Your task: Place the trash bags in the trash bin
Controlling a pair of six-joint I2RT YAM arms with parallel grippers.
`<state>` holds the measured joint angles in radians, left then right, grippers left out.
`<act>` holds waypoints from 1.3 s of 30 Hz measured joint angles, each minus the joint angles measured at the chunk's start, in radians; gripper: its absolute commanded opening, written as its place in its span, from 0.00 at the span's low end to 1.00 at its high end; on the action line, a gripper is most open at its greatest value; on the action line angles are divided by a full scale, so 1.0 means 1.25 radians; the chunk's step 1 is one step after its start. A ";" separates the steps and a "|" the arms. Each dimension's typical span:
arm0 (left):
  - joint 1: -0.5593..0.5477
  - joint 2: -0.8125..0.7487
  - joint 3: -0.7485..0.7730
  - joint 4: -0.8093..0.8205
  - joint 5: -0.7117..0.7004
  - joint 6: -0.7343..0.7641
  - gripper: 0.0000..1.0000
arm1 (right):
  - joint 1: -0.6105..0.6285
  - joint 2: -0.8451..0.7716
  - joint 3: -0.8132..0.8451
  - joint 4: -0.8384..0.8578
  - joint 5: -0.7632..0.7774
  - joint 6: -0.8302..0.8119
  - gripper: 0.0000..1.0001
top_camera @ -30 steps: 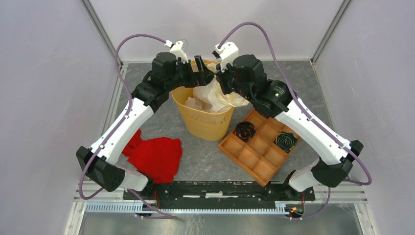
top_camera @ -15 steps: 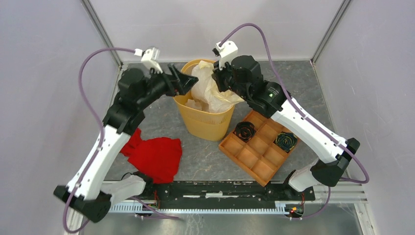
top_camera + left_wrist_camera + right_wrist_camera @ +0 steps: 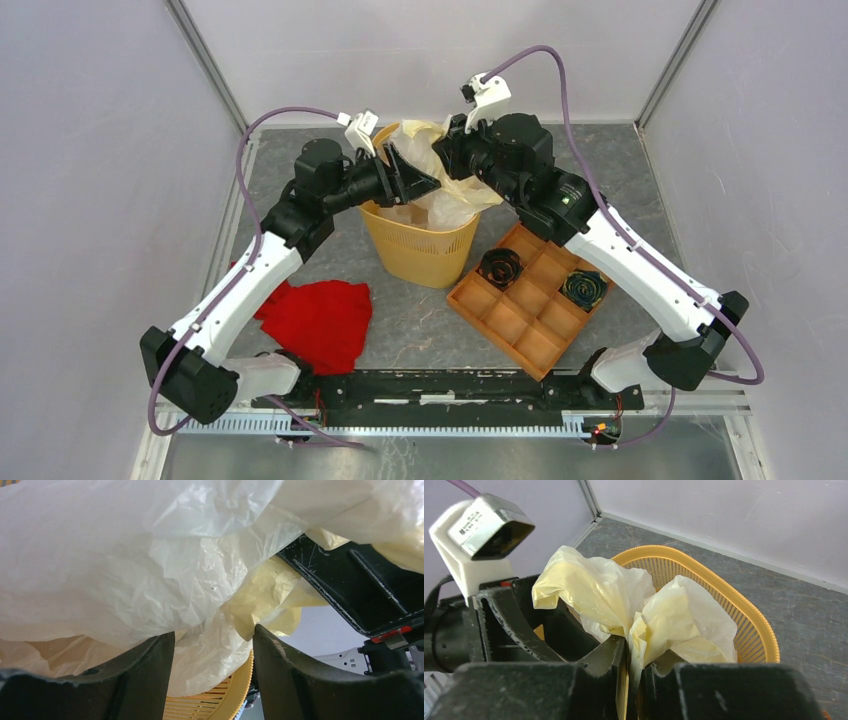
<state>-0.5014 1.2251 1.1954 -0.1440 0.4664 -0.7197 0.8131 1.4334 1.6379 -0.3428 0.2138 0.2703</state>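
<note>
— Grey mottled tabletop [image 3: 420, 320], pale walls [image 3: 100, 150] closing it in on three sides. What is sitting on it?

— The trash bin [image 3: 420, 245] is standing upright near the middle. It is orange-yellow and rounded-square at the rim, and its tapering sides are cut with fine slits. The trash bag [image 3: 455, 195] is bunching up out of its mouth. It is thin, crinkled, cream-white film, partly down inside and partly rising above the rim.

— Is anything holding it?

— The right gripper [image 3: 634, 652] is hanging over the bin's mouth, its fingers nearly together and pinching a fold of the film. The left gripper [image 3: 214, 635] is hovering at the bin's left rim with its jaws standing well apart. Film is sagging into that gap, though from so close I cannot tell whether it is touching the pads.

— And the other container?

— A flat orange-brown tray [image 3: 500, 345] is lying just right of the bin, divided into square compartments. One dark coiled bundle [image 3: 499, 267] is sitting in the compartment nearest the bin, another bundle [image 3: 584, 288] in one by the tray's right edge. A red cloth [image 3: 320, 320] is lying crumpled at the near left, apart from the bin.
</note>
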 measured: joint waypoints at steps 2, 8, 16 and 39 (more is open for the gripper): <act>-0.004 0.004 0.000 -0.003 0.000 -0.001 0.62 | 0.000 -0.001 0.000 0.006 -0.006 0.005 0.18; -0.009 0.005 0.006 0.000 0.000 -0.008 0.72 | 0.000 -0.001 0.000 0.010 -0.020 0.011 0.19; -0.015 0.022 0.035 0.009 -0.005 -0.019 0.27 | 0.000 0.003 0.000 0.010 -0.033 0.013 0.39; -0.015 -0.221 -0.161 -0.005 -0.163 -0.006 0.02 | 0.000 -0.256 -0.038 -0.124 0.085 -0.242 0.98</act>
<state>-0.5198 0.9489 0.9936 -0.1497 0.2623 -0.7277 0.8131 1.1137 1.5906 -0.4973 0.3206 -0.0326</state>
